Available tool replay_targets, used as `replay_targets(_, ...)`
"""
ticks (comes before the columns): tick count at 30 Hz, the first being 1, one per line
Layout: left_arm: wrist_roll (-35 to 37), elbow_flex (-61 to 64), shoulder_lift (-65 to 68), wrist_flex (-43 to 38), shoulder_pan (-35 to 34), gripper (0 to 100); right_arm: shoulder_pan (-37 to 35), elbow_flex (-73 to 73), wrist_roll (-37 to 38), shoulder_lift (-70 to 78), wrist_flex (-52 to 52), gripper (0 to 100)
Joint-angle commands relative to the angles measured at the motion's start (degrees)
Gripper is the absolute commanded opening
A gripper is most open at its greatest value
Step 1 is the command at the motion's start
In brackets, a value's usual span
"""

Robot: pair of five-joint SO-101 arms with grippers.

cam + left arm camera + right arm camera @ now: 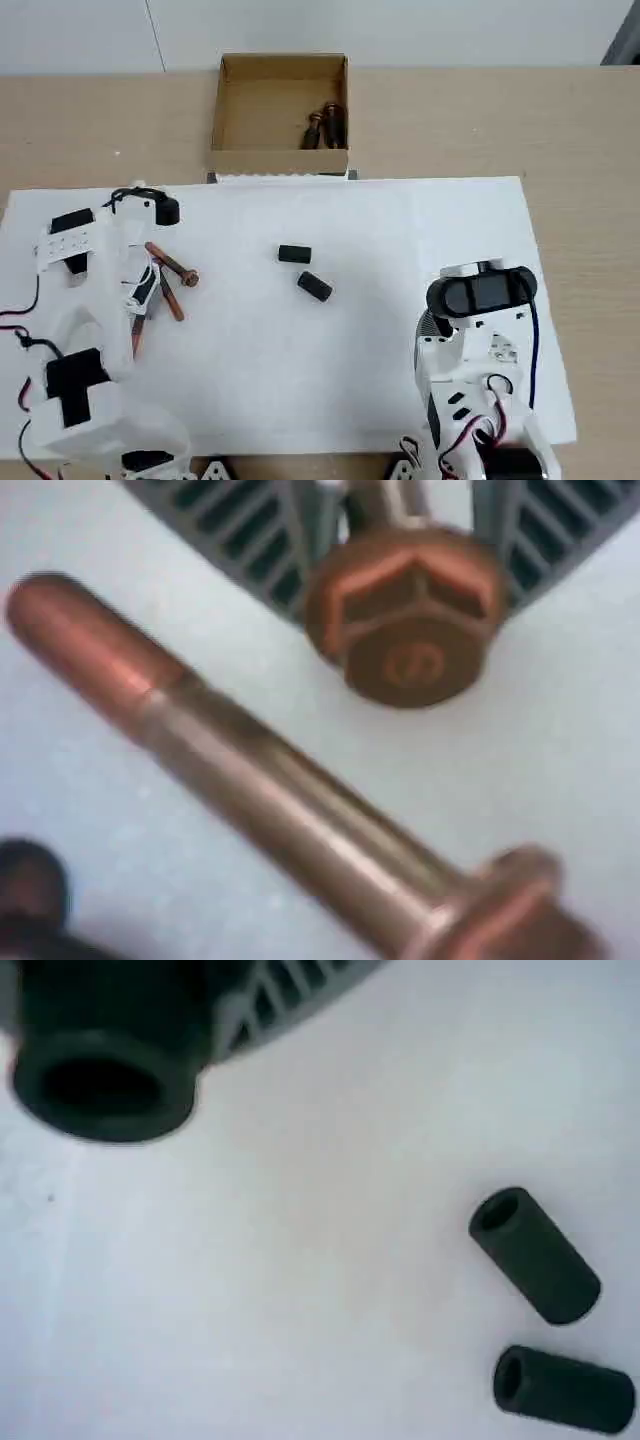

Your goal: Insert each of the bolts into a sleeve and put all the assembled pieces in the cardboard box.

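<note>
Bolt to bring to sleeve across the sheet

Left gripper [400, 535] hovers empty over a bolt [405, 620], head toward its camera, shank running back between the jaws; a spare bolt [270, 790] lies just beside on the sheet [350, 380]. Right gripper [190, 1005] grips a sleeve [105, 1070], bore open toward its camera. The two arms sit well apart, left and right, so mating likely needs the shank lined up with that bore. Loose sleeves [294, 254] lie farther out, between the arms. Beyond the sheet, the box [280, 160] holds finished pieces [325, 128].
</note>
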Motion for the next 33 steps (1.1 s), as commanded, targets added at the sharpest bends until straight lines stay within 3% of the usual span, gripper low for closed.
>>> replay_targets(1,-0.44,-1.27,1.93,-2.02,-0.26,0,0.22,-0.26,-0.35,-0.75,-1.27,0.3)
replay_targets(8,-0.18,-1.36,-1.49,-1.67,-0.35,0,0.22,-0.70,-0.35,-0.75,-1.27,0.3)
replay_targets(18,-0.18,-1.19,-21.89,6.95,-0.35,0,0.22,-4.57,-0.35,-0.75,-1.63,0.3)
replay_targets(23,3.69,-1.27,-33.67,9.76,0.18,0,0.22,-4.75,-0.35,-0.75,-1.80,0.3)
replay_targets(30,3.78,2.33,-49.58,8.97,6.33,0,0.13,-4.75,-0.35,-0.75,-1.98,0.3)
replay_targets(33,3.87,7.69,-55.91,4.84,7.91,0,0.13,-4.84,-0.35,-0.75,-1.98,0.3)
